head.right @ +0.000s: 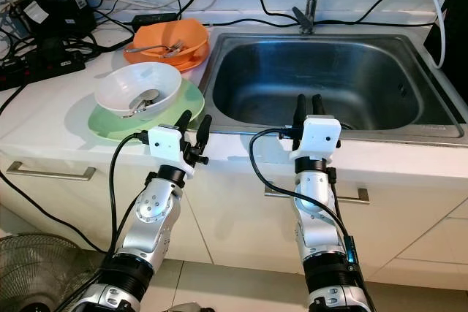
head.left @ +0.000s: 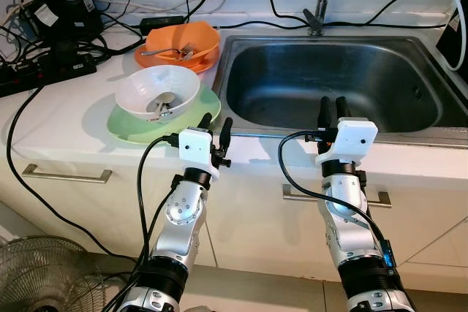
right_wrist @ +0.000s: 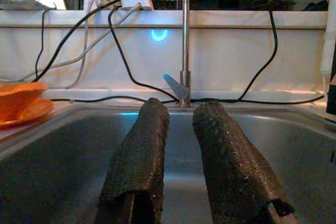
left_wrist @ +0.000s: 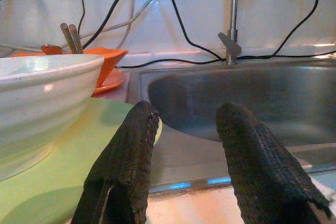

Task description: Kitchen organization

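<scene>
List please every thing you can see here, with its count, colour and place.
White bowl: one, white, on the green plate, a spoon inside.
Green plate: one, light green, counter left of the sink.
Orange bowl: one, orange, on an orange plate behind the white bowl, cutlery inside.
Sink: one, steel, set in the counter.
Tap: one, metal, behind the sink.
Power strip: one, black, far left.
Fan: one, grey, on the floor.
Left gripper: black fingers apart, near the green plate.
Right gripper: over the sink's front edge.

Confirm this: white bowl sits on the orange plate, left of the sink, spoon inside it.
Not quite. The white bowl sits on the green plate, not the orange one, as the left eye view shows. It is left of the sink, with a spoon inside.
</scene>
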`<state>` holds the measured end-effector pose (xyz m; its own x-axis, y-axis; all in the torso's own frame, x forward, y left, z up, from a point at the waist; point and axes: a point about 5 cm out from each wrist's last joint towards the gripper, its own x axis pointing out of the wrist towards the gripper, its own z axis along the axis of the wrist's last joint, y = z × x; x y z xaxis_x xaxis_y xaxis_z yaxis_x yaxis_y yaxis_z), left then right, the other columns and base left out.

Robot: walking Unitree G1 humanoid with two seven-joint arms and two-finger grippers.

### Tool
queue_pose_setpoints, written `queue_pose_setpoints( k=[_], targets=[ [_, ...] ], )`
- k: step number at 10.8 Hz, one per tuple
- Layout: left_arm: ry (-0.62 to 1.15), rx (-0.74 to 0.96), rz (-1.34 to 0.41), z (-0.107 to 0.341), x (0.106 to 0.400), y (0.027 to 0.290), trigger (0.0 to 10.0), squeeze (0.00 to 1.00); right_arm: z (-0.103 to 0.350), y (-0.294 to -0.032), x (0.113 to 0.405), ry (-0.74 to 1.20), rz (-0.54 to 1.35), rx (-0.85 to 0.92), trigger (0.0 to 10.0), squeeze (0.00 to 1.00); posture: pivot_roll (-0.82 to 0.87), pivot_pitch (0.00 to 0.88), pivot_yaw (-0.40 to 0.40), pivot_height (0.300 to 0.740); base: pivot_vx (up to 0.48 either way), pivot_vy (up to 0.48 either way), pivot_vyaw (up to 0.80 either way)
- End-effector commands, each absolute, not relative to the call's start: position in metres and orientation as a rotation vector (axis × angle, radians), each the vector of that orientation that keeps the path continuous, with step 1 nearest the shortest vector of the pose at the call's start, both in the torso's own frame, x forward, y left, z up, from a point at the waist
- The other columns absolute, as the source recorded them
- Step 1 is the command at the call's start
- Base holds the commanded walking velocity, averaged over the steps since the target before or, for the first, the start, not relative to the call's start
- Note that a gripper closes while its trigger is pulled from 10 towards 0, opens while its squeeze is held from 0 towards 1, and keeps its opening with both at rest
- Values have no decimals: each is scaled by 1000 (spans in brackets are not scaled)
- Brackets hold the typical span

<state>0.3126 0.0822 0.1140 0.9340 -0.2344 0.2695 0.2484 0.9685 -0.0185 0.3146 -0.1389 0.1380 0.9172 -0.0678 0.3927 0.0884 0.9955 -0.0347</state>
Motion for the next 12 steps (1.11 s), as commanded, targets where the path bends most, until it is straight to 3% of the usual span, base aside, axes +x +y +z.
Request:
queue_pose_setpoints(
  k=[1, 8, 12],
  targets=[
    [-312, -29, -253, 123, 314, 81, 10000, 0, 138, -135, 315, -394, -70, -48, 10000, 0, 58, 0, 69, 740, 0, 0, 0],
    [-343, -9, -270, 129, 313, 76, 10000, 0, 138, -134, 315, -391, -68, -47, 10000, 0, 60, 0, 67, 740, 0, 0, 0],
    [-533, 116, -351, 174, 308, 71, 10000, 0, 135, -132, 315, -381, -60, -46, 10000, 0, 71, 0, 63, 740, 0, 0, 0]
  ],
)
